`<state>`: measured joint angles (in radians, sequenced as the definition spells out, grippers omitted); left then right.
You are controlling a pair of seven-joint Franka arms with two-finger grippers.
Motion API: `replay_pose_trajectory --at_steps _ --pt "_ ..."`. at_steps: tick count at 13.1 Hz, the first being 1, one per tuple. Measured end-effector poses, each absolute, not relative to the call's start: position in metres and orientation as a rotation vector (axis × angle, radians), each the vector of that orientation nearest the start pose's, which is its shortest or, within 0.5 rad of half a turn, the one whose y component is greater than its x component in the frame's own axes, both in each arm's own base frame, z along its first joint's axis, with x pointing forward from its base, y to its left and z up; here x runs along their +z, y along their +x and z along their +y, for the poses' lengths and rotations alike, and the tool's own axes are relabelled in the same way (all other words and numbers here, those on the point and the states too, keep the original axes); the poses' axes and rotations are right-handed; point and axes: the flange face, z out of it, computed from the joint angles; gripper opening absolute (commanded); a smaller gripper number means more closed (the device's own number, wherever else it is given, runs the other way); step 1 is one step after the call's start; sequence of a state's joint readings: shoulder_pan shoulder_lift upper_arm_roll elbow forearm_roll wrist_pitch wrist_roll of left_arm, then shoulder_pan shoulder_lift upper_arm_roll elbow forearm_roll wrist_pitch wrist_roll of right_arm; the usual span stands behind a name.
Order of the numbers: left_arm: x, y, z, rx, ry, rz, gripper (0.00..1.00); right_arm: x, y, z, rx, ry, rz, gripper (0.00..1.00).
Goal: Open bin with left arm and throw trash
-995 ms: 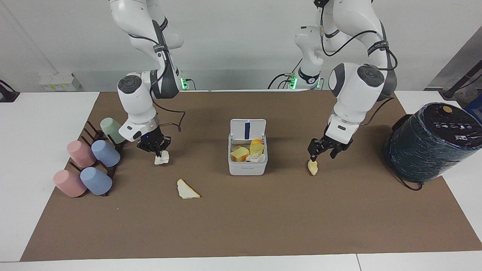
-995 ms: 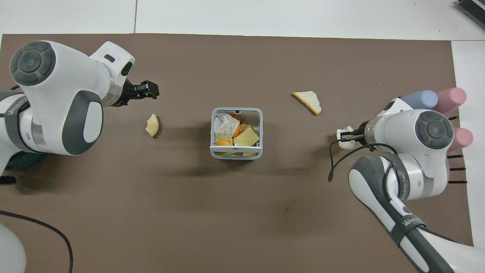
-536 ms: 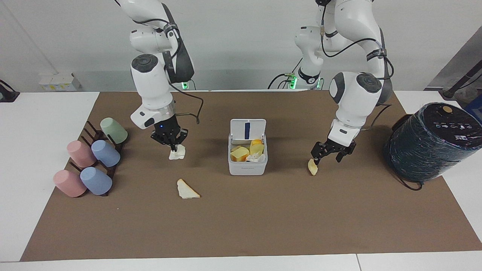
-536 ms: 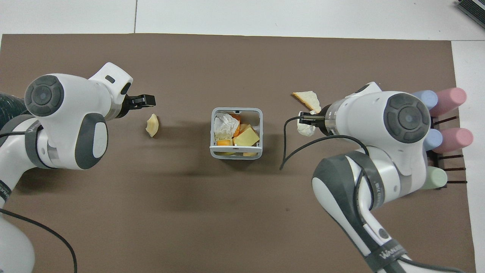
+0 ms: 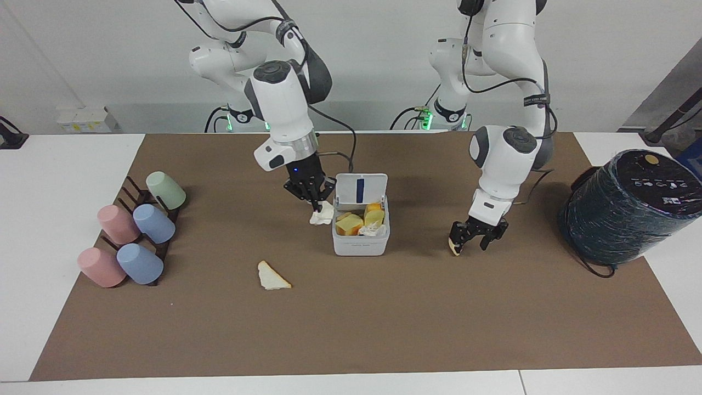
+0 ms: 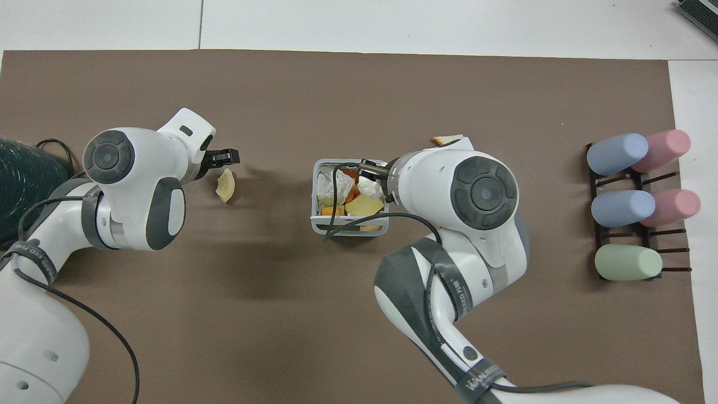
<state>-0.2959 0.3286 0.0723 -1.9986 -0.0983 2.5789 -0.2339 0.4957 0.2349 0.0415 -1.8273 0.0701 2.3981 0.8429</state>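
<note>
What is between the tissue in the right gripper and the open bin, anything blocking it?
Nothing visible. The right gripper holds the tissue wad in the air at the rim of the bin, whose lid stands open. The bin already holds scraps but is not full.

- Both views are bright and evenly lit, with soft light that seems to fall from above
- Shadows on the brown mat (image 5: 351,329) are faint and soft-edged; in the overhead view a diffuse dark patch lies on the mat under each arm and beside the bin (image 6: 349,197)
- The white arm shells show mild sheen but no blown-out glare; the dark wrapped cylinder (image 5: 625,208) carries small glints
- Focus is sharp across the mat in both views, with no motion blur
- The mat's edges look straight in the overhead view, with little visible distortion
</note>
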Motion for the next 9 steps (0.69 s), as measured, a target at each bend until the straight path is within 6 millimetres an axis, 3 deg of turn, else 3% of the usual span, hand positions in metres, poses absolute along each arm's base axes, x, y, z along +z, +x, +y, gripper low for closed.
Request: replay_pose_trajectory --at_steps 1,2,3,7,9 --pt "0.319 0.612 -0.140 -0.380 -3.212 -0.128 0.60 0.436 0.556 0.341 -0.302 -2.815 0.509 0.53" --pt "0.319 0.611 -0.140 -0.378 -3.212 -0.128 0.57 0.435 0.553 0.346 -0.295 -2.813 0.518 0.74" --pt "0.316 0.610 -0.139 -0.373 -3.212 -0.128 0.54 0.436 0.553 0.348 -0.295 -2.812 0.517 0.80" --pt "0.299 0.599 -0.137 -0.334 -3.208 -0.130 0.47 0.449 0.558 0.347 -0.306 -2.809 0.520 0.81" --pt "0.295 0.596 -0.137 -0.322 -3.207 -0.128 0.34 0.450 0.566 0.335 -0.326 -2.850 0.459 0.81"
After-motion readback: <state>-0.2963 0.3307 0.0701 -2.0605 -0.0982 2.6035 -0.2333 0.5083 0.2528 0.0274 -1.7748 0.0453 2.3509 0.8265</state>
